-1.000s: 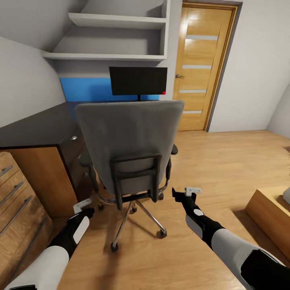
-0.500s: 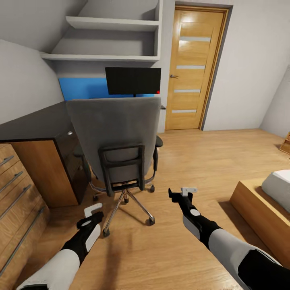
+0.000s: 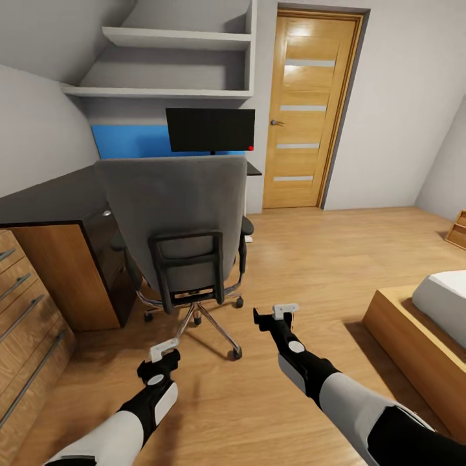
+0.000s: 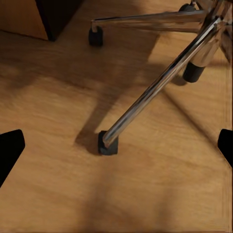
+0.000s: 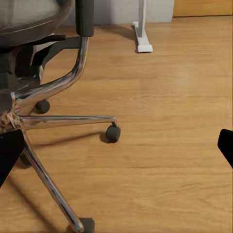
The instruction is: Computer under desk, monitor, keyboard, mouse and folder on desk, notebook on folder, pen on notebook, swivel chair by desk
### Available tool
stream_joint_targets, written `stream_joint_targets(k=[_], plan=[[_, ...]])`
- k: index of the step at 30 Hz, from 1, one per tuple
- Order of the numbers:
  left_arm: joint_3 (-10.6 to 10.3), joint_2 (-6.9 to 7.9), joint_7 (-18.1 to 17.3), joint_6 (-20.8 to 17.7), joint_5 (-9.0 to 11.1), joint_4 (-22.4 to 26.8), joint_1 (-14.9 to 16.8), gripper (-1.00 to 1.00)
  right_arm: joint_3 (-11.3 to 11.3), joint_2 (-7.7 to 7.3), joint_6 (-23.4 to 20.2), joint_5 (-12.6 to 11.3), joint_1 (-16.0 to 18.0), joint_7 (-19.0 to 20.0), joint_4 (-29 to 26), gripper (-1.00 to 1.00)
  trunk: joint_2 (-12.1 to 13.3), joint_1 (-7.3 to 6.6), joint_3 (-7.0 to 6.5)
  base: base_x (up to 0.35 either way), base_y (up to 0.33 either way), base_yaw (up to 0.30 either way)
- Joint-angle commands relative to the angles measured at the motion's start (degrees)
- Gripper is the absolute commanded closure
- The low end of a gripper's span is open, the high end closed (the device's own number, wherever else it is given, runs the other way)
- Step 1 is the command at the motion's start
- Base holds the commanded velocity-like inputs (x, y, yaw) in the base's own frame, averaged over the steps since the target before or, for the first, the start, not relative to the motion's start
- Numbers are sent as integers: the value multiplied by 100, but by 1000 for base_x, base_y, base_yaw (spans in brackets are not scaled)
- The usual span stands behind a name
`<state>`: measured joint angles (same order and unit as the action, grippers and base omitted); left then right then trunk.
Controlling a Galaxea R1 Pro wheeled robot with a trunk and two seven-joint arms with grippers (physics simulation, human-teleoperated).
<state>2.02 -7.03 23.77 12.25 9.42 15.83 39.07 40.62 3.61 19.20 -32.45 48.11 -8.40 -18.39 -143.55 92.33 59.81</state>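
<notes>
Robot faces back of swivel chair (image 3: 181,226), parked at desk (image 3: 52,200) w/ monitor (image 3: 210,129) on top. Left gripper (image 3: 163,355) and right gripper (image 3: 277,315) hover low, jaws spread, empty. Folder hidden; best to circle round to seat side before reaching.

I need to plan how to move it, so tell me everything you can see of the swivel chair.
The swivel chair stands upright on the wooden floor, its grey back towards the camera and its front towards the desk. It has a black bracket on the backrest, black armrests, a curved chrome frame under the seat and chrome star legs on black casters. Its seat top is hidden. Neither end effector touches it.
</notes>
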Motion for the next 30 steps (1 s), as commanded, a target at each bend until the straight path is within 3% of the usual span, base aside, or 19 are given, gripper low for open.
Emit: stream_joint_targets(k=[1,7,8,11,22,28,30], plan=[[14,-25,-12,149,39,-51,4,-100,48,26,19,-3,0,-38,2,-100,-2,-1,5,-1,-5,0],[-79,-92,-26,759,13,-202,4,-100,50,167,10,97,-65,-40,2,-100,-2,-1,5,0,-2,0],[-332,-172,-25,970,-78,-250,4,-100,51,301,-51,124,-100,-40,2,-100,-2,-1,5,0,0,0],[-421,-205,-31,1036,-106,-264,4,-100,51,385,-201,134,-109,-36,2,-100,-2,-1,5,0,0,0],[-485,-219,-39,1082,-120,-259,4,-100,55,513,-373,228,-117,-34,1,-100,-2,-1,5,0,0,0],[-511,-221,-37,1049,-117,-168,4,-100,67,528,-388,412,-117,-46,-21,-100,-2,-1,5,0,0,0],[-510,-253,-28,725,-114,219,4,-100,75,592,-424,525,-117,-61,-30,-100,-2,-1,5,0,0,0]])
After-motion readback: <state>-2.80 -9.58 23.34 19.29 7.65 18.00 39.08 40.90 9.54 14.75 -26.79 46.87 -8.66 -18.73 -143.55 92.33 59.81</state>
